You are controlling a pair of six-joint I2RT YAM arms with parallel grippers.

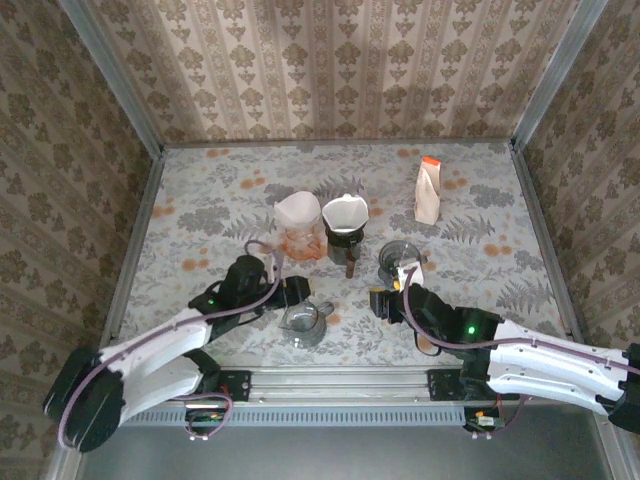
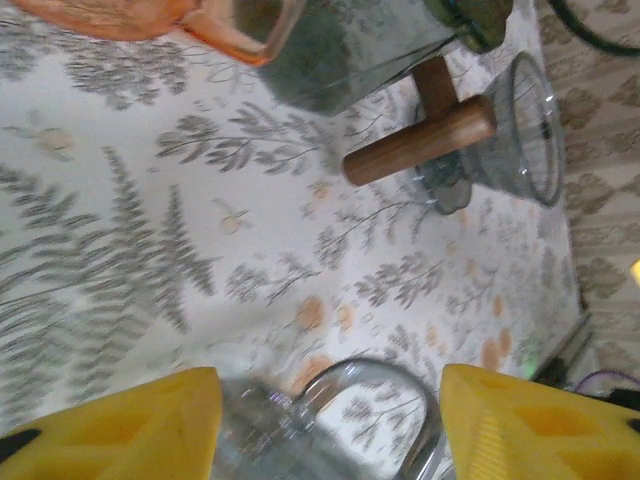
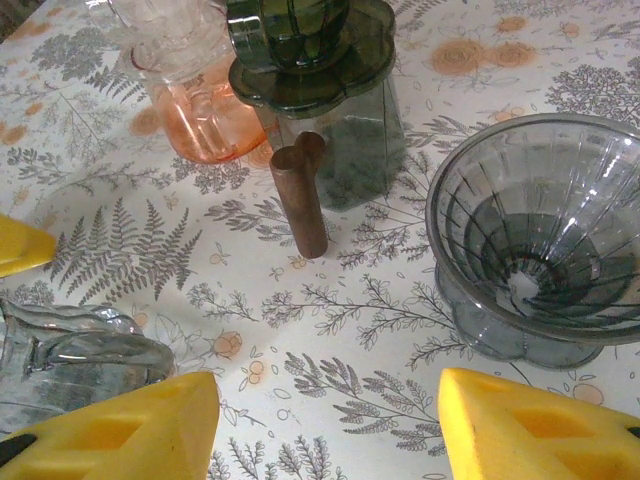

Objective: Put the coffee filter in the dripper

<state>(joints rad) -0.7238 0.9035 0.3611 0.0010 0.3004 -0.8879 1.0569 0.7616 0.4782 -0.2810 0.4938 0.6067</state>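
Two white coffee filters stand at mid-table: one [image 1: 296, 210] in a pink dripper [image 1: 299, 243], one [image 1: 345, 212] in a dark green dripper [image 1: 345, 240] with a wooden handle [image 3: 300, 195]. An empty grey glass dripper [image 1: 400, 257] [image 3: 540, 250] sits to their right. My left gripper [image 1: 290, 295] [image 2: 330, 400] is open, its yellow fingers either side of a clear glass vessel [image 1: 305, 322] [image 2: 300, 430] and its handle. My right gripper [image 1: 385, 298] [image 3: 330, 410] is open over bare tablecloth, just in front of the grey dripper, with nothing between its fingers.
A white and orange bag [image 1: 428, 190] stands at the back right. The floral tablecloth [image 1: 200, 200] has free room at the left and along the back. Patterned walls [image 1: 330, 70] close in three sides. Both arms lie low near the front edge.
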